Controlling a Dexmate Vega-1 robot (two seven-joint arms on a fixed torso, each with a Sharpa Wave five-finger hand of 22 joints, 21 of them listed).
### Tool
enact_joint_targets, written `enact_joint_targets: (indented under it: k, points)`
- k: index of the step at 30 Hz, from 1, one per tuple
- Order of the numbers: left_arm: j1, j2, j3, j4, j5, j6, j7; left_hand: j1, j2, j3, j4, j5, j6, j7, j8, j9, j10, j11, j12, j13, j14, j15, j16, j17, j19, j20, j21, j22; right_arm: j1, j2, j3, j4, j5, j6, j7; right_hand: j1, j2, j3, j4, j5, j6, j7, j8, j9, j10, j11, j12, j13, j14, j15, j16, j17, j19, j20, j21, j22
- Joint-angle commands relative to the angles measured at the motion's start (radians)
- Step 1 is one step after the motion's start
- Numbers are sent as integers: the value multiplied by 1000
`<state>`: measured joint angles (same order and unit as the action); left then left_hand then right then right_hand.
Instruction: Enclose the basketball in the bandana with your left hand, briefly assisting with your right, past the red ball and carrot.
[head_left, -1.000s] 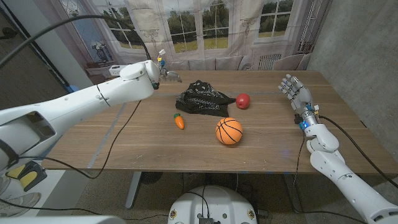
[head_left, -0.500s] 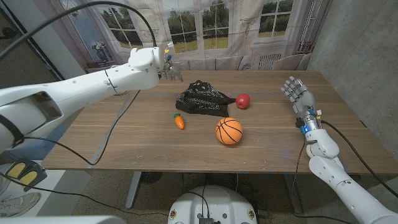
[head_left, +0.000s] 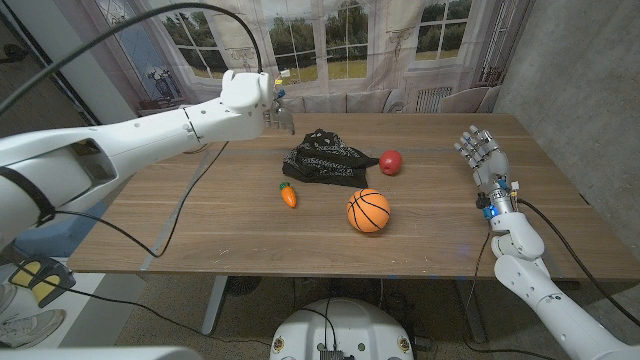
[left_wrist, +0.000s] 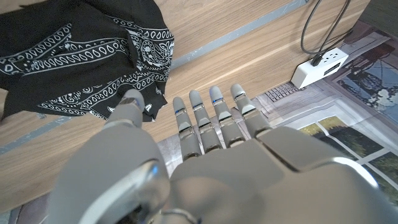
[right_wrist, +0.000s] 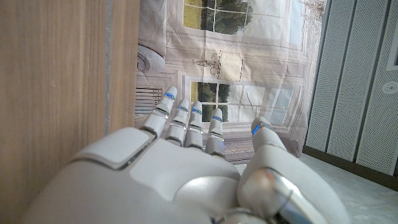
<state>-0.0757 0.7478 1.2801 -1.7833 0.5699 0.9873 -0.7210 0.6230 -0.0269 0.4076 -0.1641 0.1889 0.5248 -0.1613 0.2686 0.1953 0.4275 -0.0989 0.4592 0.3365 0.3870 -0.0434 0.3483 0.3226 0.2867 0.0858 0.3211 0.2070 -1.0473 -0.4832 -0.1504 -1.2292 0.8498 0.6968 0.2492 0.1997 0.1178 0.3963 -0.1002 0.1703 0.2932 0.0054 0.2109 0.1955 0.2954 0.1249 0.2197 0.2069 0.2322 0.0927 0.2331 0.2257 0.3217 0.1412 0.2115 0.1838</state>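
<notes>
Basketball (head_left: 368, 211) centre frame on the wooden table (head_left: 240, 225), black bandana (head_left: 323, 159) crumpled just above it (red ball (head_left: 390, 162) touching its right edge), carrot (head_left: 288, 195) left of basketball, left hand (head_left: 277, 108) upper left, fingers (left_wrist: 217, 112) extended side by side, empty, right hand (head_left: 478, 152) at right, fingers spread, empty

I see the bandana (head_left: 322, 160) mid-table, the red ball (head_left: 390, 162) perhaps touching its right edge, the carrot (head_left: 288, 195) and basketball (head_left: 368, 211) nearer me.

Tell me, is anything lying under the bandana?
Only the table shows around the bandana. The red ball sits beside its right edge and the carrot in front, both uncovered. The crumpled cloth hides whatever might be beneath its folds.
</notes>
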Motion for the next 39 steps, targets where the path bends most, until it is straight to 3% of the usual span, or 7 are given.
enact_joint_targets:
  k: [1,6,10,14,21,29,39]
  points:
    - [-7,-84,-7,127,50,-113,-102,37,3,-6,-3,7,-8,-17,-11,3,-31,0,7,12,-28,-22,-11,12,-12,0,-5,4,4,13,1,17,1,11,0,-4,-4,1,4,5,11,-1,3,1,7,-6,6,3,11,-5,4,1,8,-4,7,2]
    - [1,-119,-22,179,52,-154,-118,79,21,-8,-1,3,-27,-14,-27,4,-90,8,2,26,-84,-1,-30,24,-45,9,-18,4,9,16,-2,26,-3,12,-2,-5,-4,1,4,6,12,-1,3,1,7,-3,5,3,12,-5,4,1,8,-4,7,2]
    - [10,-136,-32,198,69,-179,-115,95,27,-14,2,-1,-11,-46,-26,4,-117,11,2,34,-112,11,-40,31,-62,12,-25,4,11,17,1,29,-1,14,-2,-6,-4,0,5,6,12,-1,2,1,8,-4,6,4,12,-5,4,1,8,-5,7,2]
    - [20,-153,-39,210,90,-198,-109,108,32,-16,1,-2,-7,-58,-28,4,-134,12,2,38,-125,12,-45,33,-67,11,-28,3,15,17,1,36,-1,15,1,-7,-4,-1,5,6,13,-1,2,1,8,-6,5,4,13,-6,5,1,9,-5,7,2]
    - [12,-199,-31,276,97,-254,-159,126,33,-21,0,-2,-10,-59,-35,3,-155,15,2,44,-143,17,-52,36,-79,9,-33,3,33,22,0,60,1,19,11,-8,-4,-1,5,7,14,-1,1,1,9,-3,4,4,15,-8,5,1,11,-6,8,2]
    - [12,-242,4,313,186,-275,-145,131,28,-31,3,-3,-19,-59,-44,3,-165,13,6,49,-152,21,-56,39,-84,10,-36,3,49,23,-4,88,1,10,15,-7,-5,-1,5,8,16,0,1,1,10,-4,4,4,17,-8,5,0,12,-5,8,2]
    - [3,-315,10,433,187,-323,-185,131,43,-38,13,-5,2,-50,-40,4,-166,15,15,55,-154,22,-56,46,-86,13,-37,3,68,30,-4,107,3,16,27,-7,-3,-1,4,8,16,-1,0,1,11,-3,3,4,19,-6,5,-1,12,-5,8,2]
